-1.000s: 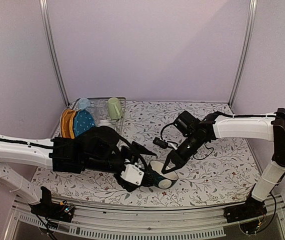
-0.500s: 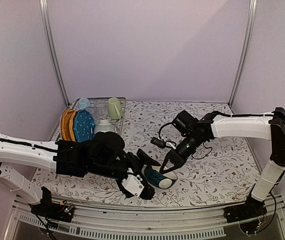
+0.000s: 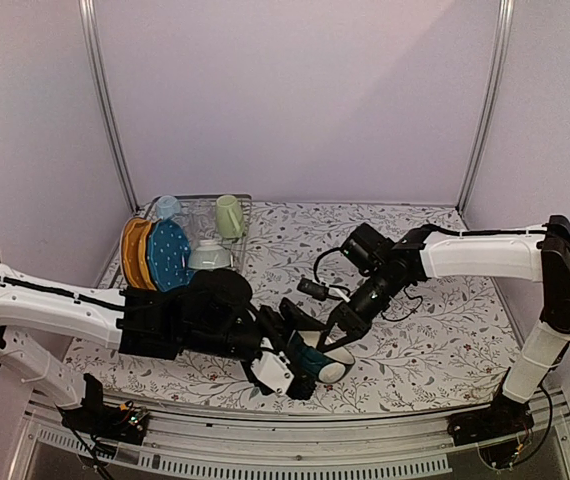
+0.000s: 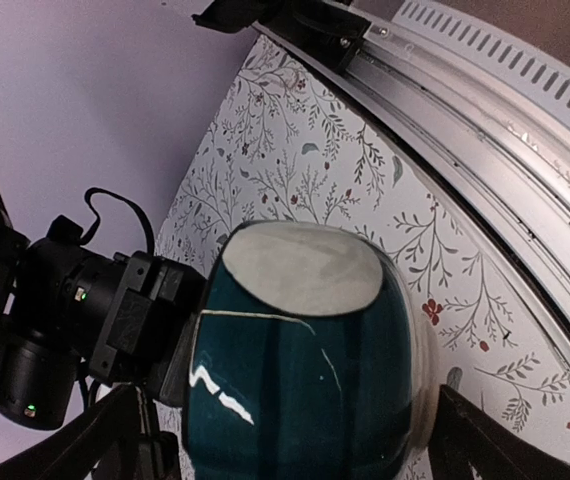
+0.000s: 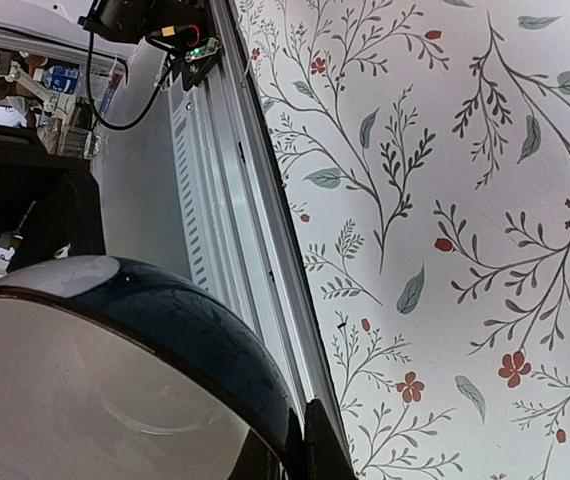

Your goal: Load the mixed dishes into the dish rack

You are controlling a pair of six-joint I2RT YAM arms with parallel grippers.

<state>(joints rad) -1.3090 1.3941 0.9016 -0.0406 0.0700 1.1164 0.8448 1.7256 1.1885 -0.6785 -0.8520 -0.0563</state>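
Observation:
A teal bowl [image 3: 323,366] with a dark outside is tipped on its side near the table's front edge. My right gripper [image 3: 338,337] is shut on its upper rim; in the right wrist view a finger [image 5: 321,448] pinches the dark rim of the bowl [image 5: 195,330]. My left gripper [image 3: 305,352] is open and straddles the bowl. In the left wrist view the bowl's teal outer side faces the camera between the spread fingers [image 4: 485,440]. The dish rack [image 3: 197,204] stands at the back left with plates, mugs and an upturned bowl in it.
In the rack are an orange-yellow plate [image 3: 132,250], a blue dotted plate [image 3: 168,252], a pale upturned bowl [image 3: 209,257], a light blue mug [image 3: 168,207] and a yellow-green mug [image 3: 229,216]. The metal front rail [image 4: 485,150] runs close beside the bowl. A floral cloth [image 3: 435,300] covers the table.
My left gripper has swung right and forward until its open fingers stand on both sides of the bowl. The right gripper has kept its hold on the rim and shifted slightly left.

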